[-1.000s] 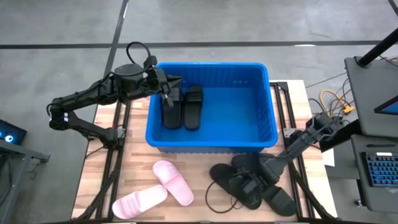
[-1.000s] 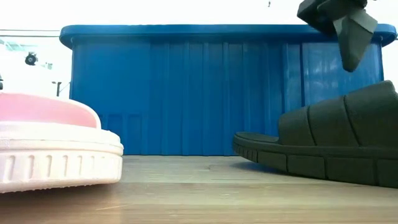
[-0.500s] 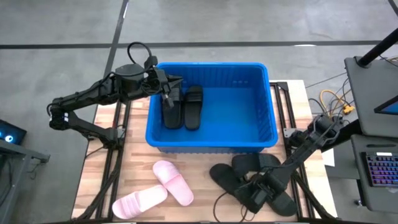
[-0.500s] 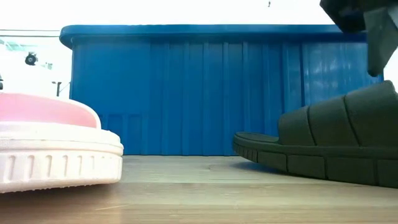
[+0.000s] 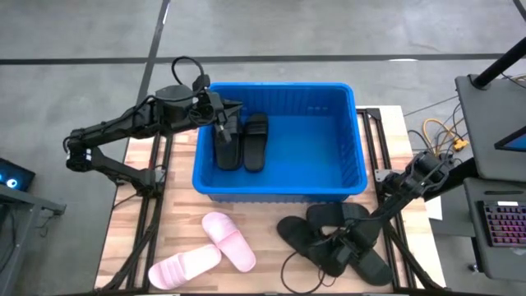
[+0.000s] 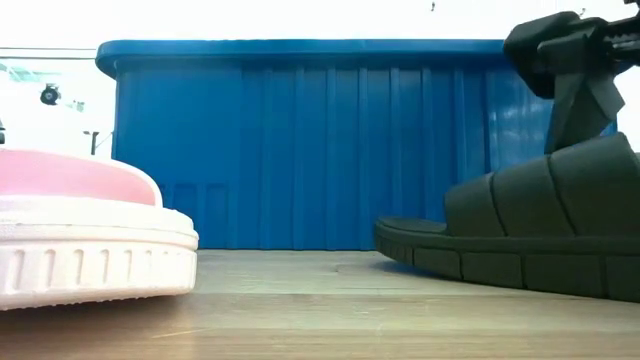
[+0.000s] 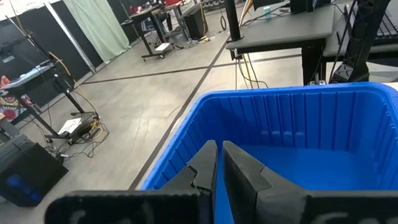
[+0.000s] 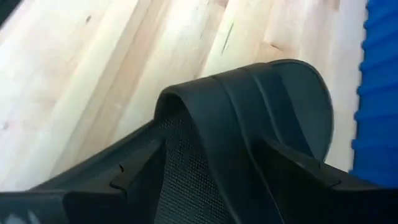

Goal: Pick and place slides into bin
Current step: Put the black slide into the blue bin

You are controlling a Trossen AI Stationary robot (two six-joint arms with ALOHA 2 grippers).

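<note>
Here, bin: the large blue bin [image 5: 279, 141] stands mid-table, with two black slides [image 5: 242, 141] lying side by side at its left end.
Table: the wooden table [image 5: 185, 215] carries the rest of the slides in front of the bin.
Black slides on the table: a loose pile of black slides [image 5: 329, 237] lies near the bin's front right corner, soles overlapping.
Pink slides: two pale pink slides [image 5: 207, 250] lie front left, touching, well apart from the black pile.
Right gripper: the right gripper [image 5: 341, 247] is down on the black pile, jaws spread wide, one finger either side of a strap [image 8: 249, 118]; nothing is gripped yet.
Left gripper: the left gripper [image 7: 219, 163] hovers over the bin's left end, fingers pressed together, holding nothing.
Step in hand: it looks like grasping one black slide by its strap.
How to do it well: the jaws should close squarely across the strap's arch, then lift straight up so the neighbouring slide is not dragged along.
In the way: the bin's front wall rises just behind the pile, and the lift must clear its rim; a cable [image 5: 289, 268] loops on the table beside the pile.
</note>
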